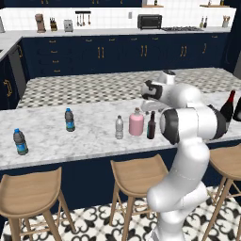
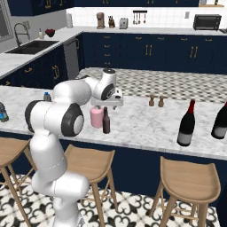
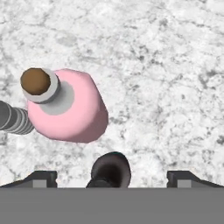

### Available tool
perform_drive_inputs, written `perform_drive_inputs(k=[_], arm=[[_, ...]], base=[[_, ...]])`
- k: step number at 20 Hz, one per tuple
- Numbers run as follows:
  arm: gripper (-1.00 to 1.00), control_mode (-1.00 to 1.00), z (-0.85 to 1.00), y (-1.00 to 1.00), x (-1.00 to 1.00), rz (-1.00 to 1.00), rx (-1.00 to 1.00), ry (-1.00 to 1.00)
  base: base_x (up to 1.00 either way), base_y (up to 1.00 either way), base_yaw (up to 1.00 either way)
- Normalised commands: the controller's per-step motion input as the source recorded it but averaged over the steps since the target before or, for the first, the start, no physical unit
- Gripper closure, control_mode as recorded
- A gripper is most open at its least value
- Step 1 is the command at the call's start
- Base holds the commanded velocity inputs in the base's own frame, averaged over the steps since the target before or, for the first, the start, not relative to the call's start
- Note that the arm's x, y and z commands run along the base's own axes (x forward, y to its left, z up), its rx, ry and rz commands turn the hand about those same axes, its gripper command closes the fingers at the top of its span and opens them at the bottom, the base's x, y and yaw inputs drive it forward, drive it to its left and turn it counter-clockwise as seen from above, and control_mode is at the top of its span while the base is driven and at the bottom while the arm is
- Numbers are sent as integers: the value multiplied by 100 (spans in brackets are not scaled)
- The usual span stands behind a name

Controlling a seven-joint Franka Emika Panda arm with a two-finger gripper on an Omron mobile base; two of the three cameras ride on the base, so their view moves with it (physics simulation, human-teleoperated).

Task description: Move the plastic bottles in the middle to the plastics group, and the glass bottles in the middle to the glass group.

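My gripper [image 2: 107, 104] hangs open just above the small dark brown bottle [image 2: 106, 122], whose top [image 3: 111, 169] shows between my fingertips [image 3: 41, 177] in the hand view. The squat pink bottle [image 3: 70, 109] with a brown stopper stands right beside it, and the clear grey-capped bottle [image 1: 119, 128] stands left of that. On the left of the marble counter [image 1: 84, 141] stand two blue-labelled water bottles [image 1: 69, 120] [image 1: 20, 142]. Two tall wine bottles [image 2: 186, 124] [image 2: 220, 120] with red-foil necks stand at the right end.
Two small shakers [image 2: 156, 101] stand on the counter's far side between the middle bottles and the wine bottles. Wooden stools [image 1: 136, 176] line the near edge below the counter. My own arm hides part of the counter in both base views.
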Motion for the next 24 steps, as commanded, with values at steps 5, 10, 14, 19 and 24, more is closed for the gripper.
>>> perform_drive_inputs(k=[5, 10, 14, 19, 24], arm=[[-100, -100, -14, 1, 6, -5, 0, 1], [-100, -100, -17, 1, 0, -8, 0, 0], [-100, -100, -20, 15, -1, -12, 0, 0], [-100, -100, -11, 7, 0, -14, 0, 0], [-100, -100, -8, 0, 0, -15, 0, 0]], base=[[0, 0, 0], [0, 0, 0], [0, 0, 0], [0, 0, 0], [0, 0, 0]])
